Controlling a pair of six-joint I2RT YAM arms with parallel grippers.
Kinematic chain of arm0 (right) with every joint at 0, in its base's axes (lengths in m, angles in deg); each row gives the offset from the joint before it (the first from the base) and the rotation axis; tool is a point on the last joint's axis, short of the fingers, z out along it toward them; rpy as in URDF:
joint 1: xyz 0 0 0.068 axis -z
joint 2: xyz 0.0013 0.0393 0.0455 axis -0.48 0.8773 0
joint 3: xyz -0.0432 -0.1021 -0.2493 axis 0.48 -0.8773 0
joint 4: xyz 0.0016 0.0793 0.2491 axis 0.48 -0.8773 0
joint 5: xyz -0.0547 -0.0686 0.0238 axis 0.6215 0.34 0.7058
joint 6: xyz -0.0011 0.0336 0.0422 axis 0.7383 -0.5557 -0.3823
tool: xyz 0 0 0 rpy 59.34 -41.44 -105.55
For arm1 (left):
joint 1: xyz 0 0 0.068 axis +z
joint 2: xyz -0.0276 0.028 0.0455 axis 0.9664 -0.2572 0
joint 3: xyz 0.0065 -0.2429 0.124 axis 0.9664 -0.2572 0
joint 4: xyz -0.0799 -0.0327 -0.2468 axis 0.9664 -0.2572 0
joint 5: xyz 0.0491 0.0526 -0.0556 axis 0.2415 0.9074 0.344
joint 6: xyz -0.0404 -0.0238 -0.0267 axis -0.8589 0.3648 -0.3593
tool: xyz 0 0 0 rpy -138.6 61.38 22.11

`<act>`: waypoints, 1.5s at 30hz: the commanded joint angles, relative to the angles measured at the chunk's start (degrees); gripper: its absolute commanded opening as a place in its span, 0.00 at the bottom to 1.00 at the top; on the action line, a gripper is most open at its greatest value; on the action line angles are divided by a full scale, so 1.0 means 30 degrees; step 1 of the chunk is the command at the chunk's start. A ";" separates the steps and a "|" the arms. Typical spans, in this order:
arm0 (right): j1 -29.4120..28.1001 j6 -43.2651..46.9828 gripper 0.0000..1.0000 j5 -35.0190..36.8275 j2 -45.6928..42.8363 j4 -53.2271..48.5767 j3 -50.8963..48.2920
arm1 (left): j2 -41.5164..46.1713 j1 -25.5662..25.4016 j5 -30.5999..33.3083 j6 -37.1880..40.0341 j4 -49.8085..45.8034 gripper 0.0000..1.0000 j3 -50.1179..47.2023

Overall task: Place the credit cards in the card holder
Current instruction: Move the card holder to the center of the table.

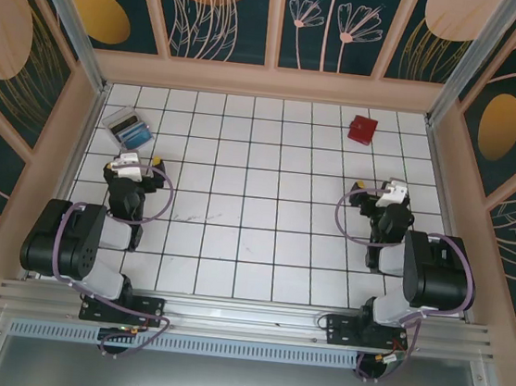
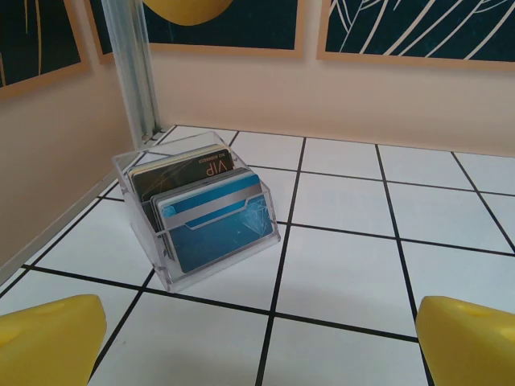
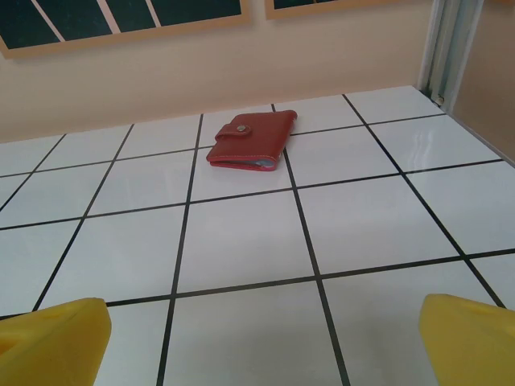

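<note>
The left end effector (image 2: 261,346) hung open and empty, facing a clear box (image 2: 153,245) in the worktop's (image 1: 252,248) far-left corner. Blue and black credit cards (image 2: 213,229) leaned upright inside it, probably for easy picking. The right end effector (image 3: 261,346), also open and empty, faced the red card holder (image 3: 251,141), which lay snapped shut far right.

a robot lab test cell: tiled table (image 1: 253,239), leaf-printed wall panels (image 1: 224,12), aluminium frame (image 1: 66,13).
</note>
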 commanded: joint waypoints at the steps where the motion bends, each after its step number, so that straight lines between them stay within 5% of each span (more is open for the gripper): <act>1: 0.0145 -0.0132 0.99 -0.0350 0.0058 0.0268 0.0309 | 0.0000 0.0126 -0.0162 -0.0231 0.0585 0.99 0.0174; 28: 0.0341 -0.0307 0.99 -0.0754 0.0042 0.0330 0.0312 | 0.0020 0.0147 -0.0171 -0.0234 0.0585 0.99 0.0179; 36: 0.0553 -0.2105 0.99 0.2399 -0.5343 -0.7268 0.3267 | 0.1309 0.0111 0.1673 -0.0781 0.1338 0.99 -0.0719; 40: 0.0726 -0.7685 0.99 0.6170 -0.5245 -1.6862 0.8877 | 0.5264 0.0096 0.1901 -0.1781 -0.6431 0.99 0.1548; 45: 0.1145 -0.8168 0.95 0.2886 -0.0223 -2.1706 1.5082 | 0.8288 0.0118 0.1034 -0.5680 -1.1917 0.99 0.4276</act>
